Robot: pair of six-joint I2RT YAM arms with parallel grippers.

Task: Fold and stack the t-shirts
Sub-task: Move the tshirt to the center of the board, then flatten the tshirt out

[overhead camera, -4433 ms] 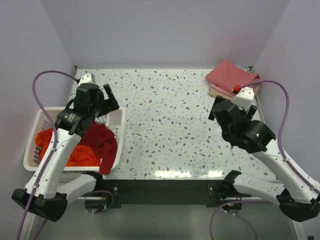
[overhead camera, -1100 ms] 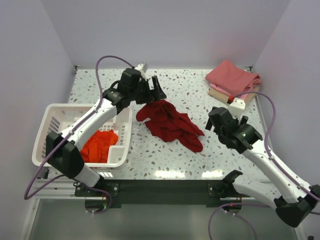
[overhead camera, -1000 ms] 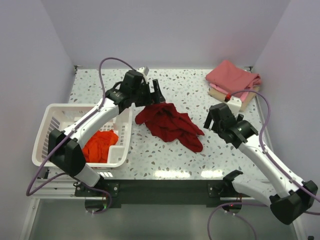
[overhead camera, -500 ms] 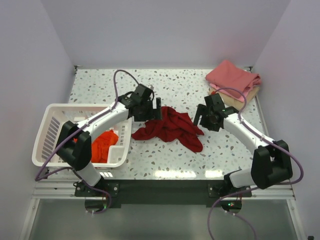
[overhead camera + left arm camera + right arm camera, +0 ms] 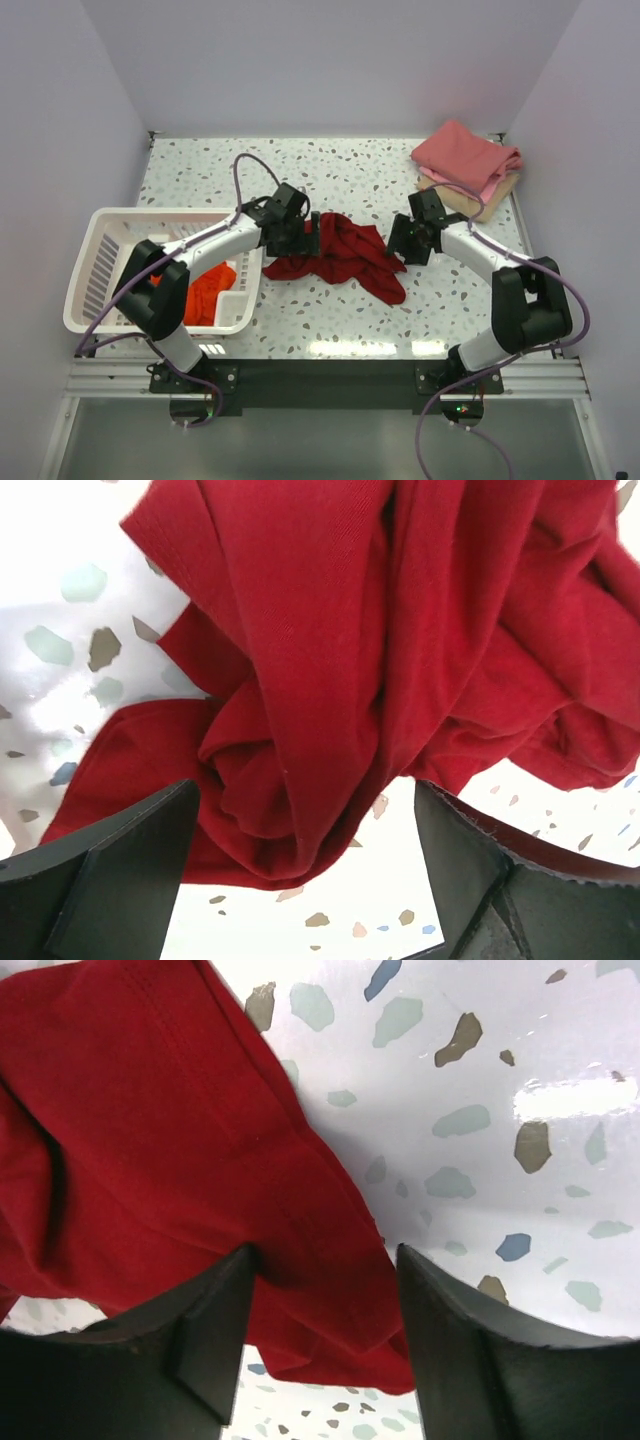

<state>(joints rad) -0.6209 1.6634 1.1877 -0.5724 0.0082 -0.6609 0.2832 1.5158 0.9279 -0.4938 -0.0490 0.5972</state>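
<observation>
The dark crimson t-shirt point(image 5: 342, 256) lies crumpled on the table's middle. My left gripper point(image 5: 311, 236) is low at its left side and open. In the left wrist view its jaws point(image 5: 305, 855) stand wide apart, with a fold of the crimson t-shirt point(image 5: 330, 660) between them. My right gripper point(image 5: 399, 241) is at the shirt's right edge. In the right wrist view it point(image 5: 325, 1315) is open around the shirt's hem point(image 5: 300, 1260), with the left finger point(image 5: 205, 1325) touching the cloth. An orange-red t-shirt point(image 5: 206, 291) lies in the basket. Folded pink point(image 5: 464, 156) and tan point(image 5: 492, 197) t-shirts are stacked at the back right.
The white slotted basket point(image 5: 92, 268) stands at the left edge, close to my left arm. The speckled table point(image 5: 330, 170) ends at the walls behind and on both sides. The black base rail point(image 5: 320, 375) runs along the front.
The crimson shirt came out of the basket onto the table. In the last second both grippers came down to its two sides, and the right jaws narrowed.
</observation>
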